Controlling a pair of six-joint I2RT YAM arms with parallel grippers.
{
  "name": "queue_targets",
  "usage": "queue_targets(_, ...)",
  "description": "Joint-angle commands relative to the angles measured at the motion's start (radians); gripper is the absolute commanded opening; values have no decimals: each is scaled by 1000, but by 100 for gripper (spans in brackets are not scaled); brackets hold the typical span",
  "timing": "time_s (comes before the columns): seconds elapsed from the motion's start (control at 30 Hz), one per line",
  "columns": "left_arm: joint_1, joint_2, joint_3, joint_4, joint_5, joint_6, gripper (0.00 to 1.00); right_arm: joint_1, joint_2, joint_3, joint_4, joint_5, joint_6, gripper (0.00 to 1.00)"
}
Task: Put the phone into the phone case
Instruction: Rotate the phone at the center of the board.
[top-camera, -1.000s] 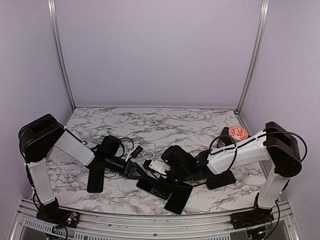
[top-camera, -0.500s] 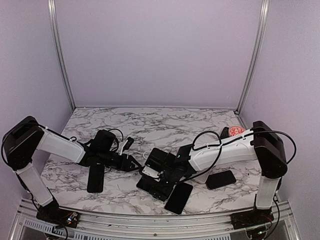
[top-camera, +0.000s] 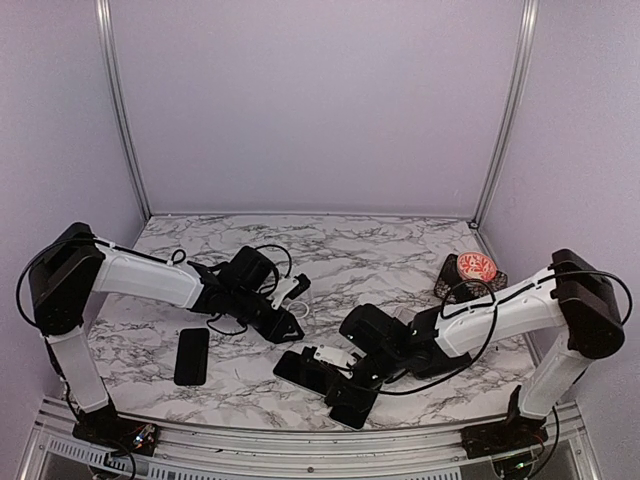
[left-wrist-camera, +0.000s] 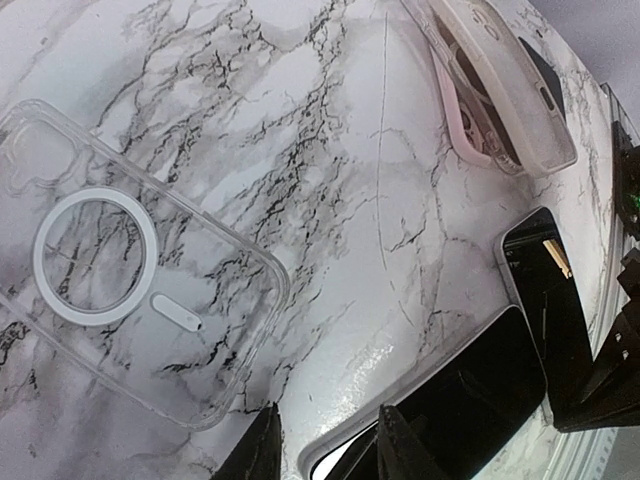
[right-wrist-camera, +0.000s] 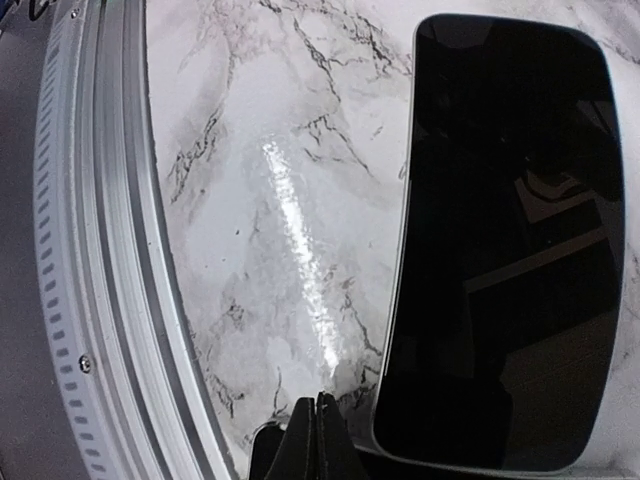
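I am working in a lab test cell, not a home or a shop. Plain lilac walls (top-camera: 320, 100) close it in on three sides, framed by aluminium posts (top-camera: 118, 110). The table (top-camera: 380, 250) has a marble-print top, and a slotted metal rail (right-wrist-camera: 100, 250) runs along its near edge. The left arm (top-camera: 150, 278) and right arm (top-camera: 500, 315) stand bolted there, with loose cables (top-camera: 460, 290) looping along them.

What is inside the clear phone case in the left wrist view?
No phone: the clear case lies empty. The marble table shows through it, with only its own white ring and a small oval patch. Its left edge leaves the picture, so that part cannot be checked.
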Motion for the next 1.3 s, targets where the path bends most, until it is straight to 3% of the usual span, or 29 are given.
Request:
queue_targets(0.0, -23, 68, 37, -81, 37, 60, 31, -12, 94, 57, 110, -95, -40, 0)
queue_targets(0.27, -41, 85, 30, -139, 18, 86, 31, -27, 132, 89, 37, 77, 36, 0)
queue_targets(0.47, -42, 56, -19, -231, -76, 83, 31, -95, 131, 68, -68, 252, 79, 0)
queue_targets(0.67, -49, 48, -55, -274, -38, 47, 27, -187, 151, 135, -73, 406, 89, 0)
queue_targets(0.83, -130, 42, -26, -226, 59, 93, 30, -235, 211, 219, -39, 459, 69, 0)
queue_targets(1.1, -167, 215, 212, -191, 116, 171, 31, -291, 222, 266, 16, 434, 103, 4)
queue_targets(1.27, -90, 57, 128, -182, 91, 131, 33, -291, 165, 315, -92, 497, 141, 9)
